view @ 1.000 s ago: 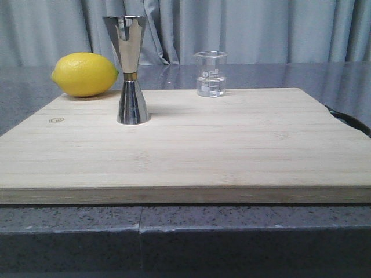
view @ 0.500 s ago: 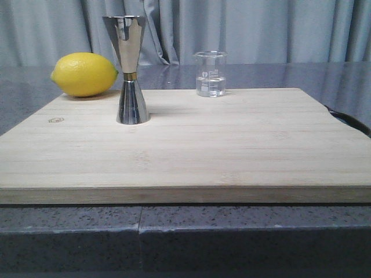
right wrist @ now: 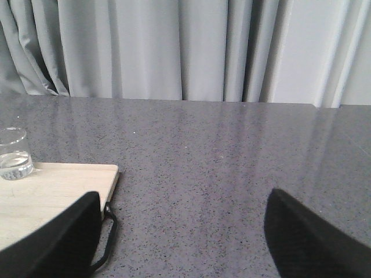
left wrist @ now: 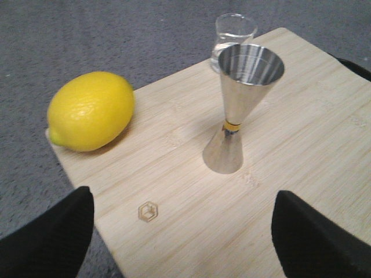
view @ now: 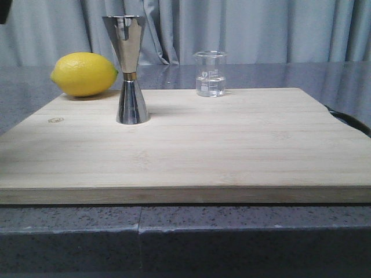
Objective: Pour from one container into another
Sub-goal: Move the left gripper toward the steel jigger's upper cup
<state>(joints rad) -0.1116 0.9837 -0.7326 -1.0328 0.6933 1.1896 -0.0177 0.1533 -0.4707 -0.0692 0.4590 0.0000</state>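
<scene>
The clear glass beaker (view: pixel 210 74) holds a little clear liquid and stands at the far edge of the wooden board (view: pixel 232 145). The steel jigger (view: pixel 130 69), with a gold band at its waist, stands upright on the board's left part. My left gripper (left wrist: pixel 182 231) is open, above the board's near left corner, with the jigger (left wrist: pixel 243 104) and beaker (left wrist: pixel 235 32) beyond it. My right gripper (right wrist: pixel 182 231) is open over the bare counter, to the right of the board (right wrist: pixel 52 185); the beaker (right wrist: pixel 14 153) is far off to one side. Neither gripper holds anything.
A yellow lemon (view: pixel 84 74) lies at the board's far left corner, close to the jigger. A black loop strap (view: pixel 348 119) hangs off the board's right edge. Grey speckled counter (view: pixel 261 243) surrounds the board, with grey curtains behind. A dark part (view: pixel 3 8) shows at the front view's top left corner.
A dark part has come into the top left corner of the front view. Beaker, jigger and lemon have not moved.
</scene>
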